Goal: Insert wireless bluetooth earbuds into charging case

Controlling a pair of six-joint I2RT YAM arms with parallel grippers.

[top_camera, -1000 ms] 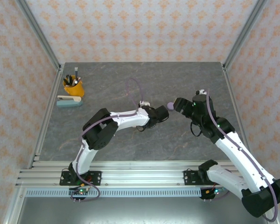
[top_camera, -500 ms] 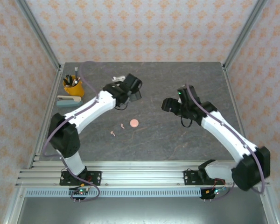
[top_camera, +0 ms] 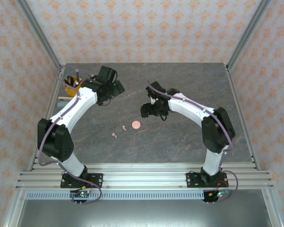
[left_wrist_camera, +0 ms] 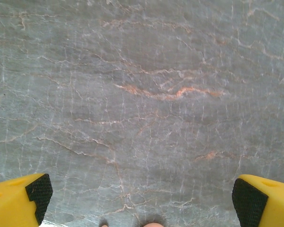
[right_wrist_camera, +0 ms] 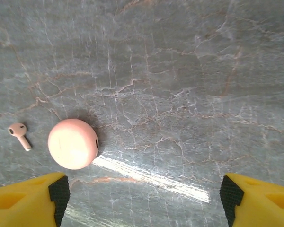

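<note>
Left side: the left tool [left_wrist_camera: 142,198] is held fully open with nothing between its black pads. Bare worktop [top_camera: 180,142] lies beneath it. In the top view it is placed toward 10 o'clock, near the pen cup [top_camera: 74,89] and well apart from the task's things.
Right side: the right tool [right_wrist_camera: 144,196] is spread wide and nothing is gripped. In the top view it hangs near the case, at 1 o'clock from it.
Case: the pink charging case [top_camera: 136,125] lies flat near the worktop's centre. Its lid is judged to be closed.
Earbuds: 2 pale pink ones are seen loose on the worktop. The first earbud [top_camera: 124,127] lies just beside the case at 8 o'clock, and the second earbud [top_camera: 114,135] lies further along the same line. Neither is in the case.
Step judged: an approach to the case or an earbud, with no insertion yet made.
Risk 1: the round case could be slid across the smooth worktop if it is pushed by 1 pad, since it is not steadied by the distant left tool.
Risk 2: an earbud could be flicked away or twisted by its stem, being tiny against such wide pads.
Risk 3: insertion would be blocked if the lid is not opened first.
</note>
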